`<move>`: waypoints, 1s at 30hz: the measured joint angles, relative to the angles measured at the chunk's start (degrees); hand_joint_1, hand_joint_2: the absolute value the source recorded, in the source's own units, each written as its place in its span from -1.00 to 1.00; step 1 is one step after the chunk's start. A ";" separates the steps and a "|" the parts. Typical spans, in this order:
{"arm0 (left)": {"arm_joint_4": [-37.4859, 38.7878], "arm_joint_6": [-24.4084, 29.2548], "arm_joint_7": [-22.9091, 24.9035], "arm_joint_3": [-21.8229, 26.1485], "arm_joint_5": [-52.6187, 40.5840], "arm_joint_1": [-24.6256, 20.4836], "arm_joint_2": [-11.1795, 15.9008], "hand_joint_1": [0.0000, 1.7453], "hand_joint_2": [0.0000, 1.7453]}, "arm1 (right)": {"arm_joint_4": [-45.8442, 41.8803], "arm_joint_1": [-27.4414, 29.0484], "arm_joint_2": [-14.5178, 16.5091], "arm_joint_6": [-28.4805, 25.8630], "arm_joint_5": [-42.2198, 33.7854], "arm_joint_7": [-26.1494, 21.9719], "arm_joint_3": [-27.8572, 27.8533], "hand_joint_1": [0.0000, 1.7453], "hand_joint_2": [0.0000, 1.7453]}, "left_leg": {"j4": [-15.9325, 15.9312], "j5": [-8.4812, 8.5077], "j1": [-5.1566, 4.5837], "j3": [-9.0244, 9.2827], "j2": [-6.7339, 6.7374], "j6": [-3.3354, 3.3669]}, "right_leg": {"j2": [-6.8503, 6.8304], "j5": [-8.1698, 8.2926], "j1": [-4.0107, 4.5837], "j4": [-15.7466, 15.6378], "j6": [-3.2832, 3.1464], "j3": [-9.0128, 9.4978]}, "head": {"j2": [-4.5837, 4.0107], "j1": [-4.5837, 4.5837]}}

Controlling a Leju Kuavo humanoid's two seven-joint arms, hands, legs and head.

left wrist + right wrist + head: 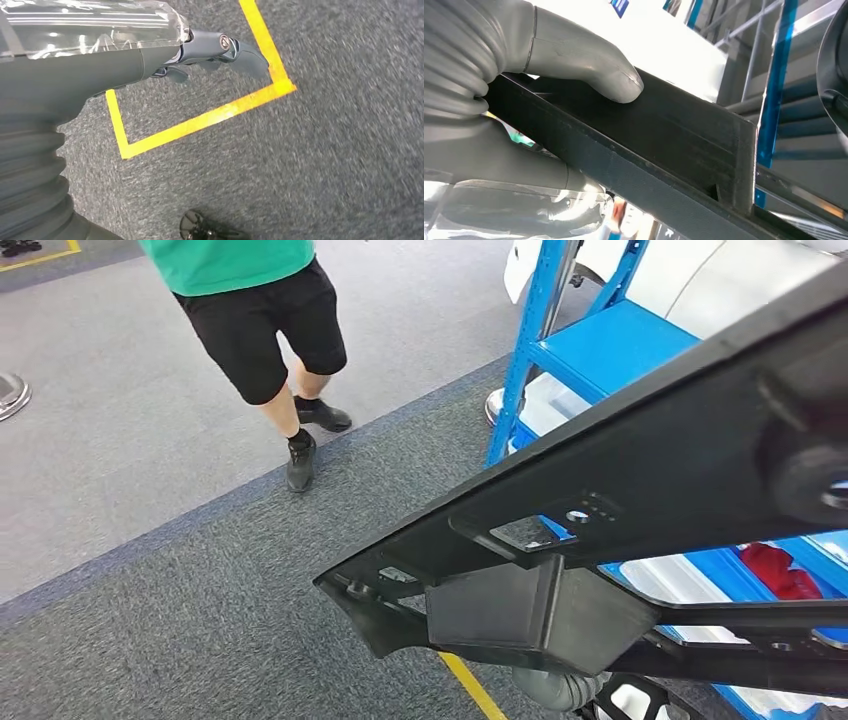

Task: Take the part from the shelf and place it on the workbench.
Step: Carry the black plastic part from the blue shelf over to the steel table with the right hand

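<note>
1 long black moulded plastic part (640,470) crosses the head view on a slant, high at the right and low toward the centre, raised above the grey carpeted floor (200,610). Its broad face is matt and finely textured, with a rectangular cut-out, a small round hole and a short row of tiny dots near mid-length. A boxy black housing projects from its underside, and the lower end tapers to a blunt tip with small studs. Thin black struts branch off beneath it at the lower right.

In the right wrist view, the right hand (524,100) grips the part at a straight, square-edged bar: the thick grey thumb presses flat on 1 face, while the fingers (549,212), under a clear plastic cover, curl against the opposite side.

In the left wrist view, the left hand (200,52) hangs over the carpet above a corner of yellow floor tape (210,117); its fingers are open and extended, holding nothing.

Behind the part stands a blue metal shelf rack (590,350) carrying white panels and a red item (780,570). A person in a green shirt, black shorts and dark shoes (265,320) stands on the paler floor, well apart from the part.
</note>
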 joint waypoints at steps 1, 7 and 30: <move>0.00 -0.07 -0.04 0.03 0.11 0.06 0.05 -1.00 1.00 | 0.01 -0.14 -0.21 -0.12 -0.11 0.00 0.22 1.00 1.00 | 0.02 0.03 -0.18 0.00 -0.87 0.03 | 0.17 1.26 0.13 -0.79 -0.35 0.16 | 0.00 0.00; -0.02 -0.46 -0.18 0.25 0.02 -0.08 -0.66 -1.00 1.00 | 0.05 -1.44 -1.11 -0.56 0.01 0.00 1.24 1.00 1.00 | 0.23 0.59 0.14 -0.88 -5.56 -1.05 | 6.11 9.07 0.86 -16.50 -2.76 6.40 | 0.00 0.02; 0.00 2.65 -0.39 1.27 -0.43 -0.35 -2.48 -1.00 1.00 | 1.00 2.11 -2.26 6.46 -2.55 0.02 -0.50 1.00 1.00 | -0.60 0.16 0.06 0.40 0.57 0.40 | -0.05 0.12 0.41 -1.38 0.03 0.70 | 0.00 0.00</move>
